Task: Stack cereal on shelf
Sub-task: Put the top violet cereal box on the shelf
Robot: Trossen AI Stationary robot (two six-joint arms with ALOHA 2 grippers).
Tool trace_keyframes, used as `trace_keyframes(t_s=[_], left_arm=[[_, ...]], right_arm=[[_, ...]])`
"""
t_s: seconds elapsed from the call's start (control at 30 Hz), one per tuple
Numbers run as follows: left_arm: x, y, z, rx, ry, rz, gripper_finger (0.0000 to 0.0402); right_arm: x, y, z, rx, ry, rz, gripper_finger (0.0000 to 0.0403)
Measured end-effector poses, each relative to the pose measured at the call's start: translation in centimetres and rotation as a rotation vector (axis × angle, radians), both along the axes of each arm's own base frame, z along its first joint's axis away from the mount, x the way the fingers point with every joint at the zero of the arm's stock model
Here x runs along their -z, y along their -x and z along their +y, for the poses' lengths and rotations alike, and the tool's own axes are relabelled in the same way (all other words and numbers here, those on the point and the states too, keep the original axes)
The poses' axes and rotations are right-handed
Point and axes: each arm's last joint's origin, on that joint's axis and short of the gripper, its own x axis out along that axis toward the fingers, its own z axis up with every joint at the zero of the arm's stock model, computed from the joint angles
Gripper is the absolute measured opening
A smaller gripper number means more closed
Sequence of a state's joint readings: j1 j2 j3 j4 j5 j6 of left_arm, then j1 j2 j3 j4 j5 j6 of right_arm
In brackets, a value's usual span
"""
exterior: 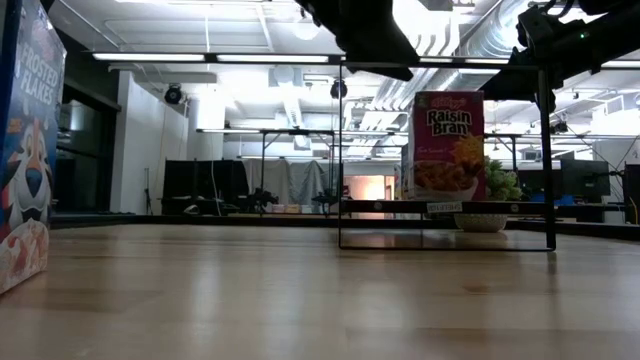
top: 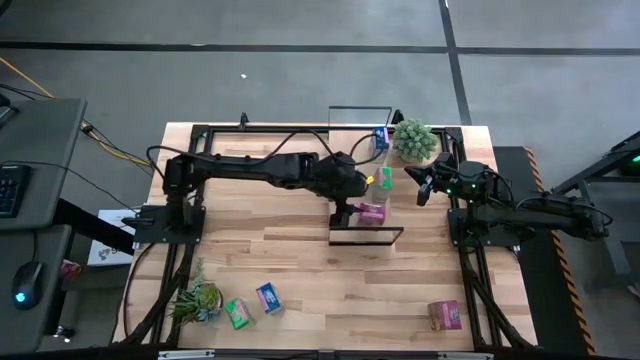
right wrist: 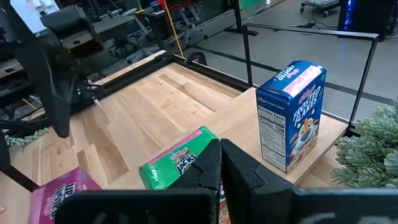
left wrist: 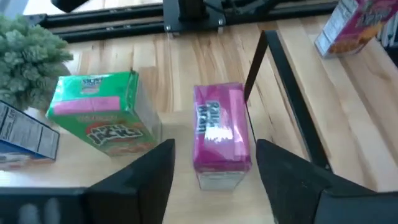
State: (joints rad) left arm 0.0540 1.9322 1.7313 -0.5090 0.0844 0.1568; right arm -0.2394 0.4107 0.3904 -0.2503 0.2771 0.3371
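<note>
The shelf point(top: 365, 238) is a light plank in a black wire frame at the table's middle. Three cereal boxes stand on it in a row: blue point(top: 381, 137) at the far end, green point(top: 385, 180) in the middle, pink point(top: 372, 212) nearest. My left gripper point(left wrist: 214, 149) hangs over the pink box point(left wrist: 221, 134), open, one finger on either side and not touching it. My right gripper point(top: 420, 185) is shut, right of the shelf, beside the green box point(right wrist: 177, 165) and blue box point(right wrist: 292, 115). Three more boxes lie on the tabletop.
A potted plant point(top: 413, 140) stands by the shelf's far right corner. Near the table's front edge are another plant point(top: 195, 300), a green box point(top: 237, 313), a blue box point(top: 269, 298) and a pink box point(top: 445, 315). The tabletop between shelf and front edge is bare wood.
</note>
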Motion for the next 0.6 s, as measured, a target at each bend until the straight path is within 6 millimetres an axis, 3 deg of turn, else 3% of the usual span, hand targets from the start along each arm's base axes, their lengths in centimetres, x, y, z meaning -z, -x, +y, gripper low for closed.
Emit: trace_keyframes(t_s=[0.1,0.3,0.47,0.6], left_arm=[[0.5,0.7,-0.1,-0.008,0.037,-0.009,0.0166],[2.6,3.3,-0.1,-0.039,0.088,-0.134,0.0017],[4.7,6.0,1.5,-0.093,0.210,-0.257,0.0003],[6.7,6.5,2.6,-0.051,0.416,-0.284,0.0001]], right_arm=[[0.0,0.0,0.0,-0.005,-0.003,-0.001,0.0000],[0.0,0.0,0.0,-0.016,-0.002,0.000,0.0000],[0.0,0.0,0.1,-0.020,-0.002,0.000,0.0000],[-0.1,0.0,0.0,-0.019,-0.001,-0.006,0.0000]])
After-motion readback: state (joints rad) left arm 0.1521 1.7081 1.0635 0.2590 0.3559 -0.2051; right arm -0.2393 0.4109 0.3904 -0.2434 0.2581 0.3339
